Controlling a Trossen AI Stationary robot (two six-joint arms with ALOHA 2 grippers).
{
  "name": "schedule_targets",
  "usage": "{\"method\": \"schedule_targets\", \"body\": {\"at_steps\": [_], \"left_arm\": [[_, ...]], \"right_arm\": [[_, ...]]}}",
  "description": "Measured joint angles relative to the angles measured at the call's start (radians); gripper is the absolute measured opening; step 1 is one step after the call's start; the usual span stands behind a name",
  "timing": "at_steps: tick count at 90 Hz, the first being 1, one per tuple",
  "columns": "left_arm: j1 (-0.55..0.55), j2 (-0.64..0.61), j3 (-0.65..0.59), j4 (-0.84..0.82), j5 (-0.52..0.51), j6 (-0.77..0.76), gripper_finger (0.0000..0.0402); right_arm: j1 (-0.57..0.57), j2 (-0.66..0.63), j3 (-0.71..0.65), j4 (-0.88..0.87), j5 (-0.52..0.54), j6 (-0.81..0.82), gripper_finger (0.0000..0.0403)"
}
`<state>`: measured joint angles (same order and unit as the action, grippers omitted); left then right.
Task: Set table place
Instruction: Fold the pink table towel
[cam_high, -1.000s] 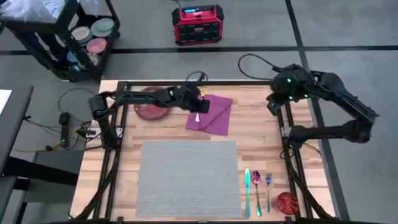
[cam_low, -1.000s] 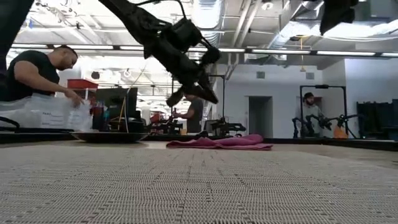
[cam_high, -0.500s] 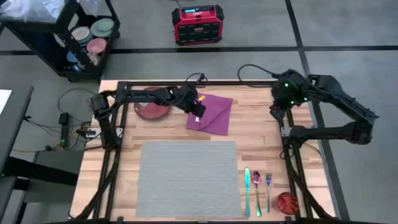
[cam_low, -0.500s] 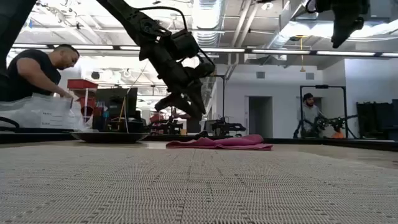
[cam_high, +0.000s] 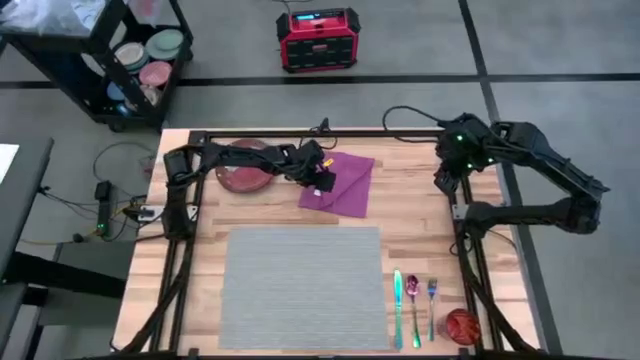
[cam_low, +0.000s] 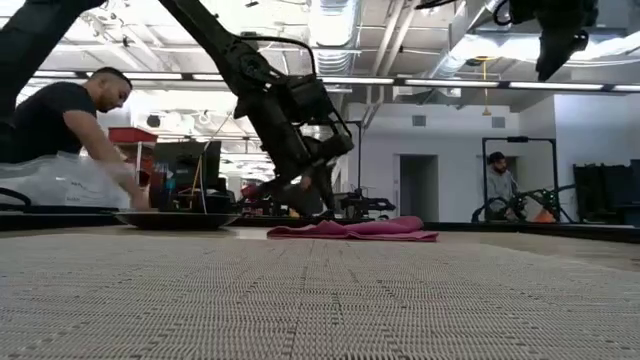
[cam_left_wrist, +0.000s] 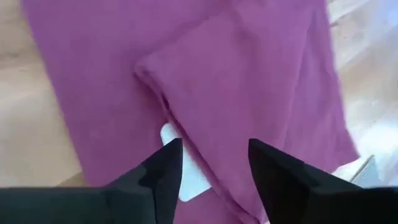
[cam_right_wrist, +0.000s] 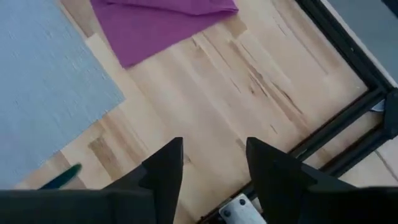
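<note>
Fingers (cam_left_wrist: 165, 171) parted and holding nothing, the left gripper (cam_high: 322, 182) is hovering over the purple napkin (cam_high: 345, 185) near the table's (cam_high: 410, 210) far edge, while the right gripper (cam_high: 445, 178), equally open, is hanging by the right edge.

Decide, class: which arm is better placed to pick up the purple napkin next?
Left. The left gripper hangs open directly over the purple napkin, while the right gripper waits near the table's right edge.

Left hand (cam_high: 323, 184) low, fingers apart; right hand (cam_high: 441, 181) raised, open.
</note>
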<state>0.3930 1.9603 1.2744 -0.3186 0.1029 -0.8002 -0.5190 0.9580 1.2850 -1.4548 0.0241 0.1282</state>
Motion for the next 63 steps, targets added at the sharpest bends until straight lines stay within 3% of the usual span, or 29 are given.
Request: {"method": "schedule_targets", "body": {"at_steps": [17, 31, 63], "left_arm": [[0.009, 0.006, 0.0, -0.003, -0.008, -0.023, 0.017], [0.014, 0.006, 0.0, 0.021, -0.08, -0.059, 0.017], [0.033, 0.006, 0.0, 0.074, -0.083, -0.079, 0.017]], "right_arm": [[0.002, -0.025, 0.0, 0.0, -0.022, 0.026, 0.0163], [0.002, -0.044, 0.0, 0.014, -0.025, 0.03, 0.0163], [0.002, -0.042, 0.0, 0.06, -0.027, 0.024, 0.0163]]}}
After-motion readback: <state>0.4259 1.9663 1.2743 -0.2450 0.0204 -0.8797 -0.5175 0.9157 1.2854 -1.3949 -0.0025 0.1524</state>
